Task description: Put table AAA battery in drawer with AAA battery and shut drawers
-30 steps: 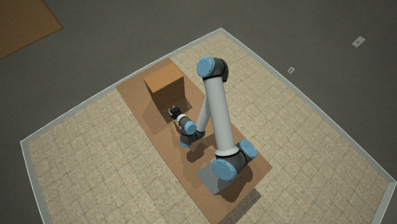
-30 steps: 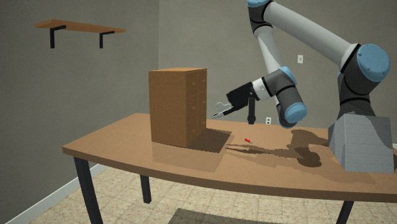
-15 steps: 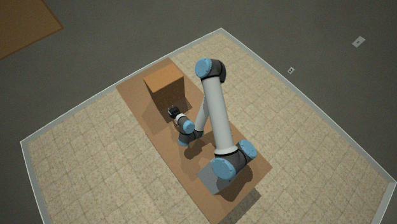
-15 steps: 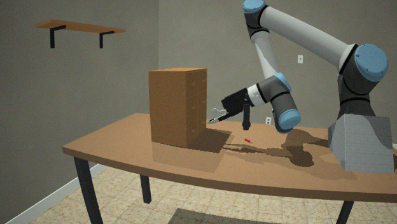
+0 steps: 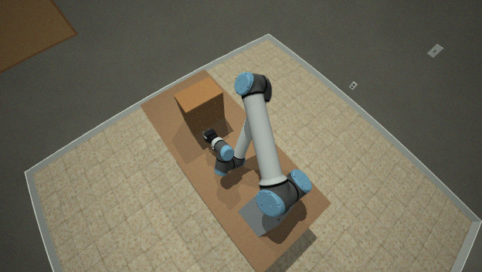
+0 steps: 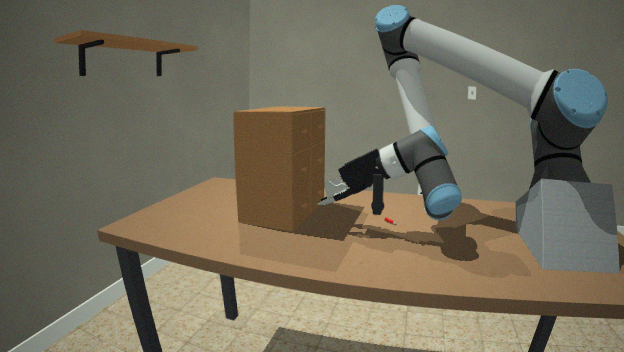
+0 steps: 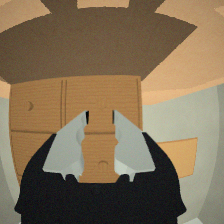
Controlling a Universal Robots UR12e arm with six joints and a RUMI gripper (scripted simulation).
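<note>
Red battery (image 6: pixel 389 220) on table (image 5: pixel 216 193) (image 6: pixel 200 250) seen in exterior only; pincer (image 5: pixel 205 134) (image 6: pixel 327 195) (image 7: pixel 100 111) partly open (gap shows) near chest (image 5: pixel 205 104) (image 6: pixel 267 170) (image 7: pixel 37 107).

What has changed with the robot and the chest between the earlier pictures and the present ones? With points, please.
The gripper (image 6: pixel 327 196) (image 7: pixel 100 111) moved lower and closer to the drawer fronts. The chest (image 5: pixel 198 94) (image 6: pixel 265 170) and the red battery (image 6: pixel 390 221) stayed put.
</note>
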